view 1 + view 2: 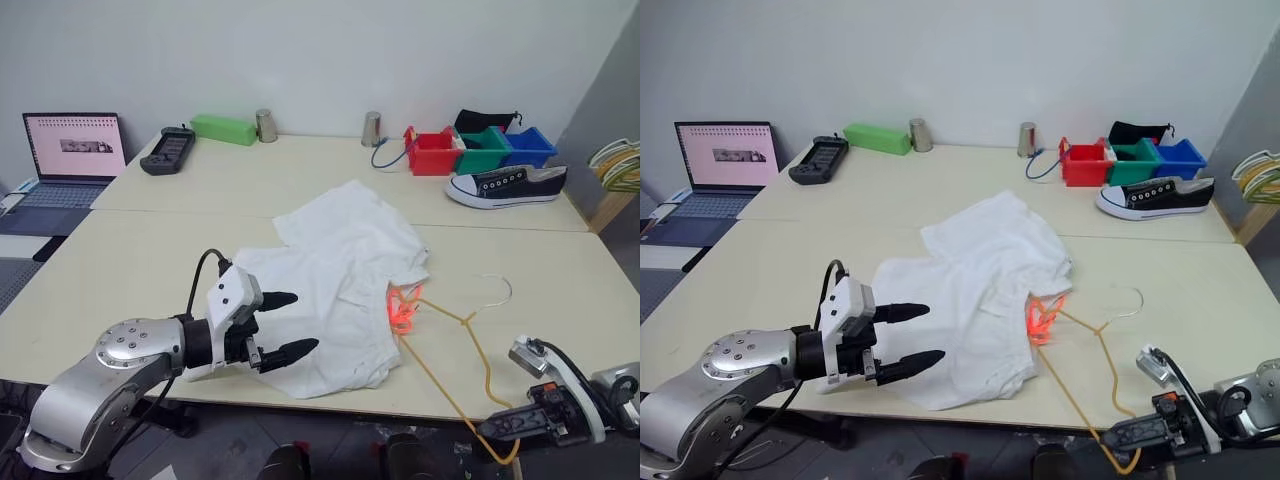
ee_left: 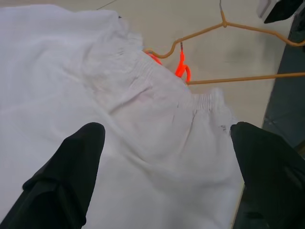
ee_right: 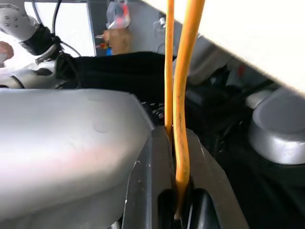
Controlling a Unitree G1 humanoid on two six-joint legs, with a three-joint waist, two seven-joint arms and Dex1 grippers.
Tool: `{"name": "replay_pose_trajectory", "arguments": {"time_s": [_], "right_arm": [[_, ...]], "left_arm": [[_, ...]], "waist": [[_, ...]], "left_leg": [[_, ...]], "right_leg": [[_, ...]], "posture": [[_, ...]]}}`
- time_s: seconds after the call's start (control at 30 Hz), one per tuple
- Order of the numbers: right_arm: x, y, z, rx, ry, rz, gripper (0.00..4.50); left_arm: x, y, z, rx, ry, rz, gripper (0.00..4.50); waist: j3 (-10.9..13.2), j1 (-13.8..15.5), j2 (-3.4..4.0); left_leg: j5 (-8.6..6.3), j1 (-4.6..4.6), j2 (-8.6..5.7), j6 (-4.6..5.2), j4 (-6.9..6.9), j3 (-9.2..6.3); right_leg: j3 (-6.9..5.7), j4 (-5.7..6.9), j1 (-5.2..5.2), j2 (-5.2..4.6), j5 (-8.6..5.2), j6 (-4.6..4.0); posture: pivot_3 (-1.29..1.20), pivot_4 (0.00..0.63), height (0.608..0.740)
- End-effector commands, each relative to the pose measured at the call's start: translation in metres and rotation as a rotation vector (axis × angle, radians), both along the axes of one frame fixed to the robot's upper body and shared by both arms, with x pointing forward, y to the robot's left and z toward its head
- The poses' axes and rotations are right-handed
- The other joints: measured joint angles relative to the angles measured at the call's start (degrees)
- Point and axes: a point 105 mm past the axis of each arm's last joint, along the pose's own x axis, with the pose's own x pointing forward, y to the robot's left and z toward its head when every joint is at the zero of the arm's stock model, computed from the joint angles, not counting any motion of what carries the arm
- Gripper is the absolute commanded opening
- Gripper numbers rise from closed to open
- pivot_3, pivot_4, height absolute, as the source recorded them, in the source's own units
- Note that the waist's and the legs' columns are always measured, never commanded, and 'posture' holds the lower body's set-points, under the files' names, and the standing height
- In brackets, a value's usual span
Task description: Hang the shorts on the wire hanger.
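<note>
At the near right corner of the pale wooden table (image 1: pixel 150 260), the right gripper (image 1: pixel 508 424) sits just off the edge with its jaws pressed together on the thin yellowish-tan wire hanger (image 1: pixel 452 338), pinching the wires at the hanger's near end. From there the hanger runs up and left across the table, its small curved hook (image 1: pixel 497 290) lying flat to the right, its far end reaching the waistband of the shorts, where it seems to slip just under the fabric.

On the near left, the left gripper (image 1: pixel 272 325) hovers just above the near part of the large white thin-fabric shorts (image 1: pixel 340 290), its two black fingers (image 1: pixel 290 350) spread wide and holding nothing. The shorts lie crumpled in the middle of the table, the neon-orange drawstring (image 1: pixel 400 310) bunched at the waistband right by the hanger's tip.

So this looks like the threading step: hanger in hand, garment not yet on it. Next, I'd say, the left jaws need to come down and nip the waistband near the drawstring, lifting or opening it, while the right feeds the wire further in. The cloth is thin and floppy, so a shallow pinch may slip.

Farther back sit a black-and-white sneaker (image 1: pixel 505 186), red, green and blue plastic bins (image 1: pixel 478 150), a green box (image 1: pixel 224 129) and an open laptop (image 1: pixel 70 160) at far left.
</note>
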Motion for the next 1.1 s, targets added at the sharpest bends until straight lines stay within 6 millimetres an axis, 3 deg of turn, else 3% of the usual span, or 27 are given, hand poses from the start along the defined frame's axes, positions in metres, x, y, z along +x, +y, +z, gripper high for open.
{"name": "replay_pose_trajectory", "arguments": {"time_s": [0.03, 0.2, 0.4, 0.57, 0.73, 0.97, 1.1], "right_arm": [[-0.008, 0.000, 0.008, 0.025, 0.013, -0.001, 0.00], [-0.007, 0.000, 0.003, 0.073, 0.041, -0.092, 0.00], [0.014, 0.023, -0.006, 0.213, 0.015, -0.218, 0.00], [0.019, 0.037, -0.010, 0.222, 0.017, -0.332, 0.00], [0.045, 0.039, -0.022, 0.199, -0.025, -0.512, 0.00], [0.067, 0.044, -0.013, 0.223, -0.107, -0.579, 0.00], [0.080, 0.037, -0.006, 0.212, -0.140, -0.586, 0.00]], "left_arm": [[0.000, 0.001, 0.008, 0.009, -0.049, -0.005, 4.46], [0.000, -0.001, 0.006, 0.008, -0.051, -0.005, 4.46], [0.003, -0.002, 0.007, 0.014, -0.063, -0.009, 4.46], [0.004, 0.000, 0.007, 0.028, -0.070, -0.018, 4.46], [0.006, -0.003, 0.008, 0.024, -0.079, -0.027, 4.46], [0.006, -0.006, 0.008, 0.020, -0.081, -0.041, 4.46], [0.008, -0.007, 0.008, 0.016, -0.082, -0.046, 4.46]], "waist": [[0.0, 0.3, -0.01], [0.0, 0.3, -0.01], [0.0, 0.3, -0.01], [0.0, 0.6, 0.12], [0.0, 0.7, 0.13], [0.0, 0.8, 0.21], [0.0, 0.5, 0.29]], "left_leg": [[0.00, -0.01, 0.00, 0.00, 0.01, 0.01], [0.00, -0.01, 0.02, 0.00, 0.01, 0.04], [0.00, 0.00, 0.13, 0.00, 0.04, 0.00], [0.00, -0.01, 0.11, 0.01, 0.04, -0.01], [0.00, -0.02, 0.13, 0.01, 0.04, 0.00], [0.01, 0.01, 0.36, 0.00, 0.05, 0.04], [0.01, 0.02, 0.77, 0.00, 0.13, 0.16]], "right_leg": [[0.01, -0.01, 0.00, 0.00, 0.00, 0.00], [0.01, -0.01, 0.04, 0.00, 0.00, 0.00], [0.00, 0.00, 0.07, 0.14, 0.02, -0.04], [0.04, 0.00, 0.11, 0.16, 0.03, -0.05], [0.07, -0.02, 0.09, 0.19, 0.02, -0.06], [0.12, -0.02, 0.04, 0.41, 0.04, -0.07], [0.19, -0.04, 0.01, 0.79, 0.16, -0.27]], "posture": [[-0.24, 0.093, 0.740], [-0.24, 0.090, 0.740], [-0.23, 0.084, 0.740], [-0.23, 0.081, 0.740], [-0.24, 0.069, 0.740], [-0.25, 0.061, 0.740], [-0.25, 0.059, 0.740]]}}
